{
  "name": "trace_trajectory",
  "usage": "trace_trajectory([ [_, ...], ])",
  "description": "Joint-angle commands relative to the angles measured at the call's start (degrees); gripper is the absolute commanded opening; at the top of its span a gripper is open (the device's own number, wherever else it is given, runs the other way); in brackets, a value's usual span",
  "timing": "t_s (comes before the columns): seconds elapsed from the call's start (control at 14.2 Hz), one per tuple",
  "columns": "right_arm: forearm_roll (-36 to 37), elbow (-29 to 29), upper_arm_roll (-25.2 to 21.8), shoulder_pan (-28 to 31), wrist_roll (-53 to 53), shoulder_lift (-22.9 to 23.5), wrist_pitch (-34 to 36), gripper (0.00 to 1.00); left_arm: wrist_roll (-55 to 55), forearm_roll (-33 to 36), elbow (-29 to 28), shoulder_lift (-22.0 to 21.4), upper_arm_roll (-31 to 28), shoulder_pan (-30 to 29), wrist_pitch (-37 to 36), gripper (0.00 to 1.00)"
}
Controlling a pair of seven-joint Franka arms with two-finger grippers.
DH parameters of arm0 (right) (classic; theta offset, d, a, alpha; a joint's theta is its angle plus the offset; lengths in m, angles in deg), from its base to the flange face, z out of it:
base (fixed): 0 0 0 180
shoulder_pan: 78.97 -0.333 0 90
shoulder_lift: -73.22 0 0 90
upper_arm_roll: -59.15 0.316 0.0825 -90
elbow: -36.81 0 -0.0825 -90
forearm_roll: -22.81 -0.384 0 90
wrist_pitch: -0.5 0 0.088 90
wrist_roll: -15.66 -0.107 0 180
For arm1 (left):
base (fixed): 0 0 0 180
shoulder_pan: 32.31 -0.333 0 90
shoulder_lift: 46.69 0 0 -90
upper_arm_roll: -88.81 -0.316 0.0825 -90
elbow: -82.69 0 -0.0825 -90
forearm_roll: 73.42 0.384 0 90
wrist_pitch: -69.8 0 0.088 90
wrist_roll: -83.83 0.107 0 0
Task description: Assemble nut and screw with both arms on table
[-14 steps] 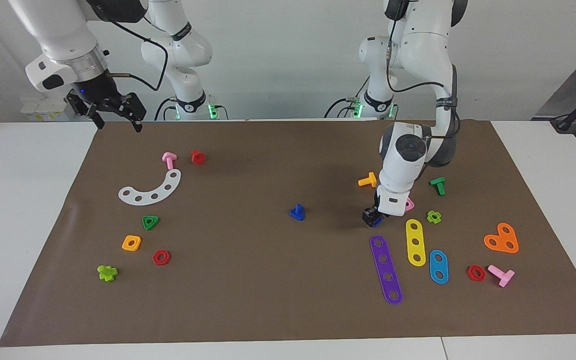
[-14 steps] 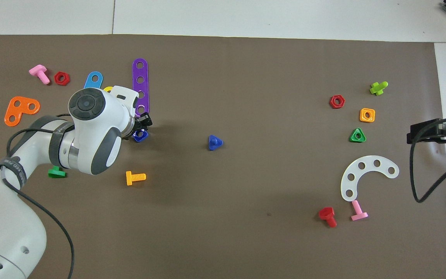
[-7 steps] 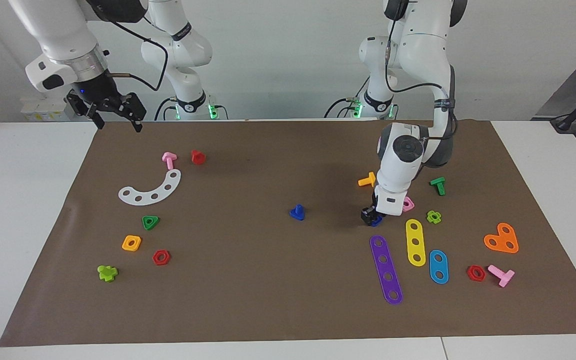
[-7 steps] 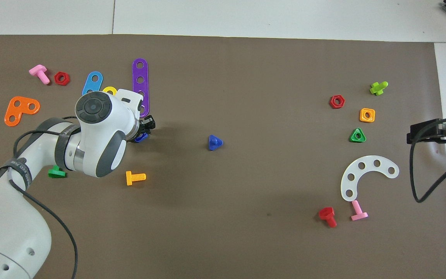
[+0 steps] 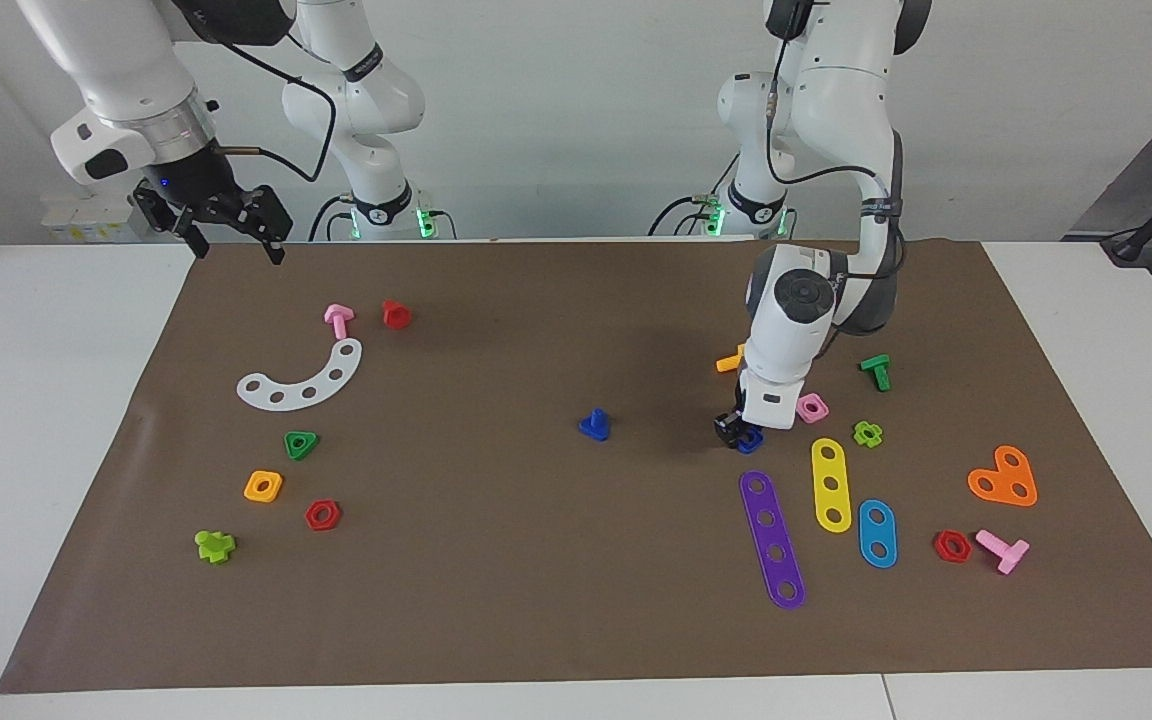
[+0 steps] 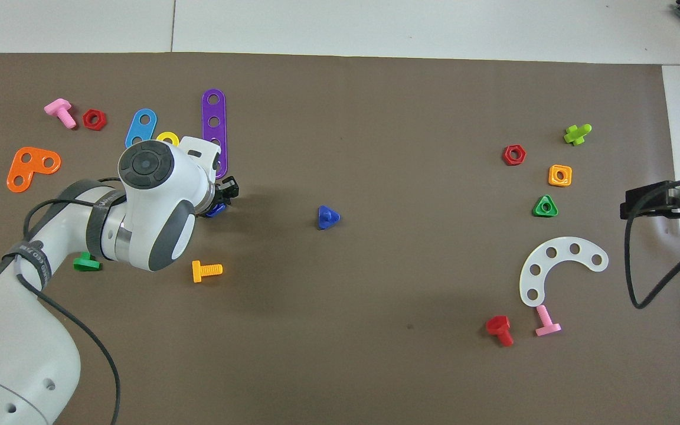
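Glossy plastic nut (image 5: 750, 437) on matt brown mat (image 5: 536, 560).

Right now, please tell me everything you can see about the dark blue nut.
The nut is a small dark blue piece that looks like plastic. It lies low on the brown mat, close to the end of the purple strip and beside the pink square nut. The left gripper is down on it with its fingers closing around it, and covers most of it, so its hole cannot be seen. It does not look lifted.
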Motion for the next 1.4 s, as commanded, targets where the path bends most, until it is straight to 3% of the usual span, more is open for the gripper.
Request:
trace_trajectory([
  [0.0, 0.22, 0.28, 0.25, 0.27, 1.12, -0.36, 0.44, 1.00, -1.05, 1.56, -1.86, -1.27, -0.72, 0.80, 0.32, 0.43],
  [0.35, -0.13, 0.19, 0.17, 0.36, 0.86, -0.36, 0.53, 1.00, 0.01, 4.02, 1.90, -0.56, -0.63, 0.88, -1.43, 0.22],
  [0.7, -0.31, 0.19, 0.17, 0.36, 1.12, -0.36, 0.70, 1.00, 0.10, 3.33, 18.49, 4.17, -0.28, 6.58, -11.36, 0.22],
  [0.91, -0.31, 0.11, 0.17, 0.27, 1.12, -0.36, 0.70, 1.00, 0.10, 1.40, 22.82, 6.02, 0.25, 9.75, -12.16, 0.22],
  [1.12, -0.31, 0.11, 0.17, 0.36, 1.12, -0.36, 0.79, 1.00, 0.10, 1.30, 31.16, 10.50, 1.83, 12.65, -17.51, 0.22],
  [1.33, -0.31, 0.11, 0.17, 0.27, 1.12, -0.36, 0.79, 1.00, 0.36, 1.39, 33.02, 12.09, 4.28, 13.45, -17.52, 0.22],
])
